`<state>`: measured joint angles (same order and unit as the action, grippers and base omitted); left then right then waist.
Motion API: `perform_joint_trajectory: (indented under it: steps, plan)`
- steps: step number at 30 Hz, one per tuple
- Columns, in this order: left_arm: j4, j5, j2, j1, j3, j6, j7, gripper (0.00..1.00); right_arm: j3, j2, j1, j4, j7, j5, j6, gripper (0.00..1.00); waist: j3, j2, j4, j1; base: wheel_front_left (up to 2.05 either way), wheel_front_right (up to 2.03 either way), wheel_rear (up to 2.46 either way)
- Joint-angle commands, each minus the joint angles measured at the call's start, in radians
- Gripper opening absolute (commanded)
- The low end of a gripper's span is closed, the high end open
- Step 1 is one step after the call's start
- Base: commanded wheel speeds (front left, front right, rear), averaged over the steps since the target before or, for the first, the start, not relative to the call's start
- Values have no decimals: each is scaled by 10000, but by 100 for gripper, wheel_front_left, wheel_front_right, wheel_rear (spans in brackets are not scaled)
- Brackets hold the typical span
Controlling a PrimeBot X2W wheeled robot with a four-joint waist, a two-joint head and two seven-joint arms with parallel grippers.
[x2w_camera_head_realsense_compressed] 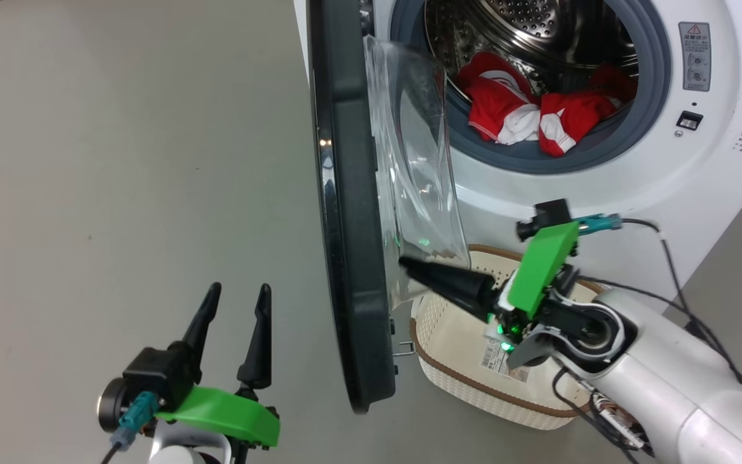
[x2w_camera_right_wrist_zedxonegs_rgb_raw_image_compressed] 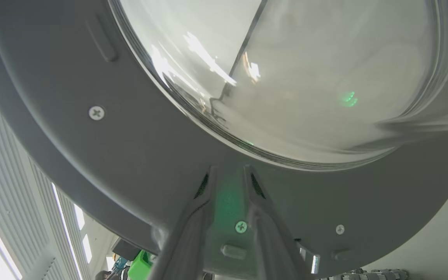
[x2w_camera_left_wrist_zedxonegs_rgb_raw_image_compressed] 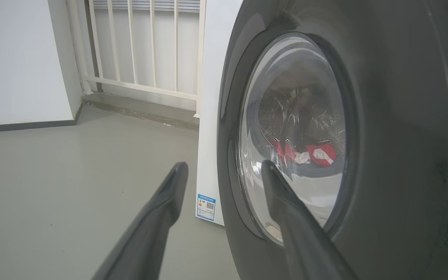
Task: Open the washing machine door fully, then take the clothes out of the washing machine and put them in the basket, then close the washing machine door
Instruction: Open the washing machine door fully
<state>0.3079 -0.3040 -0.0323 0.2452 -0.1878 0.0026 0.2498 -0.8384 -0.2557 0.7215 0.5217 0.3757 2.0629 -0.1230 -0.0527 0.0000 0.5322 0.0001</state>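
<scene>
The washing machine [x2w_camera_head_realsense_compressed: 686,193] stands at the upper right with its drum exposed. The washing machine door [x2w_camera_head_realsense_compressed: 345,212] is swung out edge-on towards me, its glass bowl [x2w_camera_head_realsense_compressed: 419,167] facing the drum. Red and white clothes [x2w_camera_head_realsense_compressed: 506,109] lie at the drum's front lip, and in the left wrist view the clothes [x2w_camera_left_wrist_zedxonegs_rgb_raw_image_compressed: 319,153] appear through the door's glass. The basket [x2w_camera_head_realsense_compressed: 455,380] sits on the floor below the opening. My right gripper [x2w_camera_head_realsense_compressed: 406,264] points at the door's inner face [x2w_camera_right_wrist_zedxonegs_rgb_raw_image_compressed: 130,155] below the glass, fingers [x2w_camera_right_wrist_zedxonegs_rgb_raw_image_compressed: 204,202] slightly parted, holding nothing. My left gripper [x2w_camera_head_realsense_compressed: 236,303] stands open left of the door.
Grey floor [x2w_camera_head_realsense_compressed: 120,161] spreads left of the door. A white railing [x2w_camera_left_wrist_zedxonegs_rgb_raw_image_compressed: 142,46] and a white wall [x2w_camera_left_wrist_zedxonegs_rgb_raw_image_compressed: 21,58] stand behind the machine's side. A metal latch hook [x2w_camera_head_realsense_compressed: 403,351] juts from the door's lower edge. Black cables [x2w_camera_head_realsense_compressed: 667,258] trail from the right wrist.
</scene>
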Motion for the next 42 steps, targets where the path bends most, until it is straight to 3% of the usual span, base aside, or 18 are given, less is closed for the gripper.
perform_joint_trajectory:
  steps: [1,7,14,21,27,33,42]
  plan:
    - [-122,-21,-179,178,299,3,120,100,200,-180,-140,-288,-456,-350,-77,100,34,0,-27,-1,0,0,0]
    - [1,-12,-179,290,264,-23,120,100,120,-746,-483,-621,-1509,-1568,-77,100,113,0,-58,-1,0,0,0]
    - [63,60,-179,329,347,-103,120,100,-360,-1425,-772,-771,-3633,-3988,-77,100,155,0,-116,-1,0,0,0]
    - [-34,210,-181,330,473,-118,120,100,-498,-1420,-933,-99,-5637,-5555,-77,100,180,0,-170,-1,0,0,0]
    - [-248,307,-180,252,576,-133,120,100,-345,-1200,-890,1008,-6341,-7736,-77,100,196,0,-220,-1,0,0,0]
    - [-544,362,-180,76,542,-123,120,100,2518,-452,-1450,1167,-6371,-11124,-77,100,203,0,-270,-1,0,0,0]
    - [-1022,295,-180,-99,374,26,120,100,6168,1270,-3778,-547,-6373,-15906,-77,100,262,0,-207,-1,0,0,0]
